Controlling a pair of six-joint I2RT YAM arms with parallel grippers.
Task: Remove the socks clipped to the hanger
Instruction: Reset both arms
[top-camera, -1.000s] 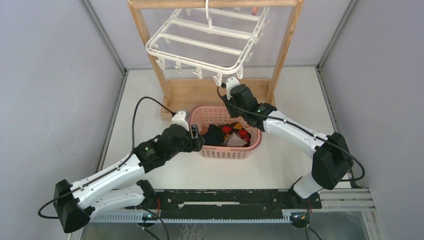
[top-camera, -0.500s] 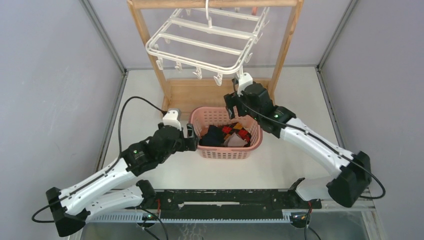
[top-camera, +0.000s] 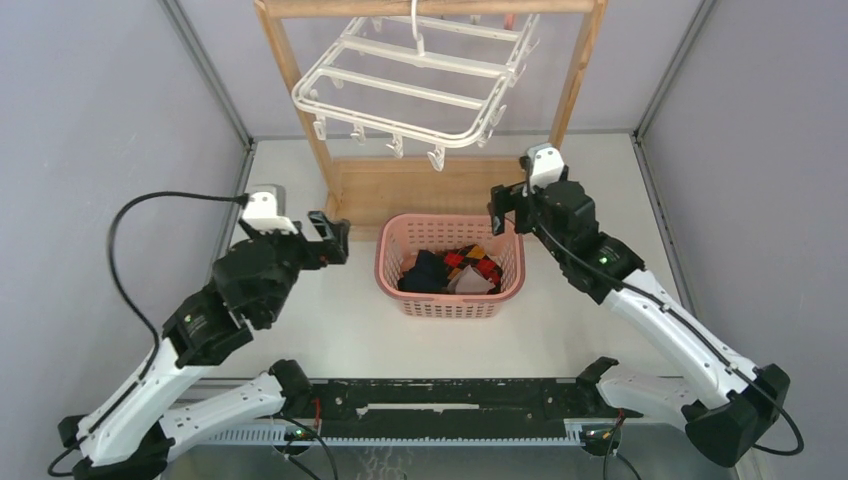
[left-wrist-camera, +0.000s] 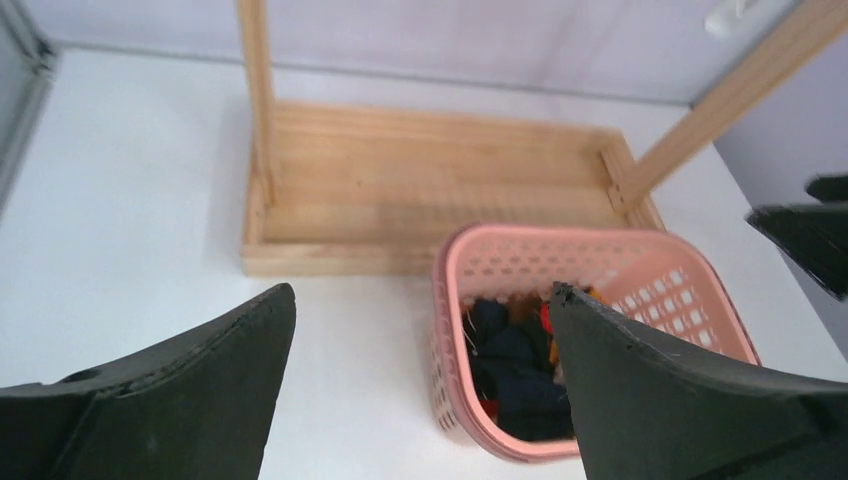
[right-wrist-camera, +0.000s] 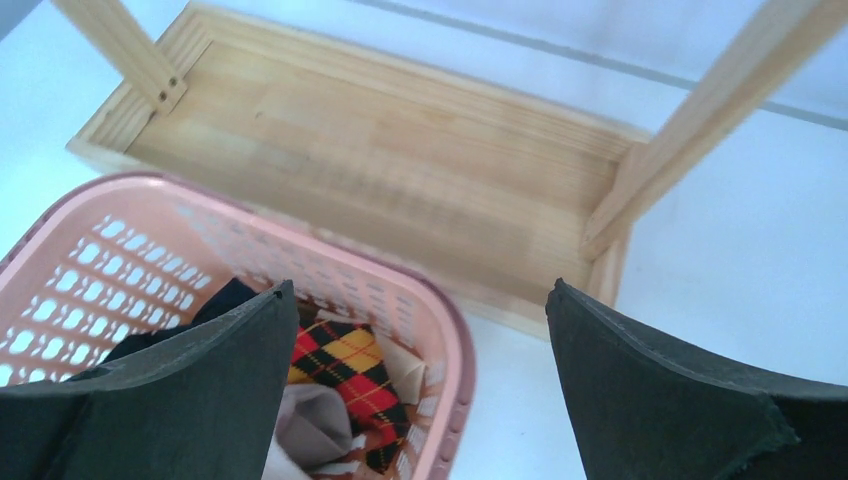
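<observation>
You see in the left wrist view: left gripper (left-wrist-camera: 420, 290), fingers spread wide at 7 and 5 o'clock; pink basket (left-wrist-camera: 520, 236) at 5 o'clock, holding the socks (left-wrist-camera: 510, 370), mostly dark; wooden rack (left-wrist-camera: 420, 180) base at 12 o'clock, just beside the basket; white table (left-wrist-camera: 120, 180) beneath.

Pink basket (top-camera: 450, 303) beside wooden rack (top-camera: 400, 188) base, on white table (top-camera: 345, 325)

The white surface (top-camera: 350, 320) carried two things. The wooden rack (top-camera: 420, 185) rested on its flat tray base toward the far side, an upright rising from each end. A pink basket (top-camera: 450, 302) stood just in front of that base, about mid-surface.
</observation>
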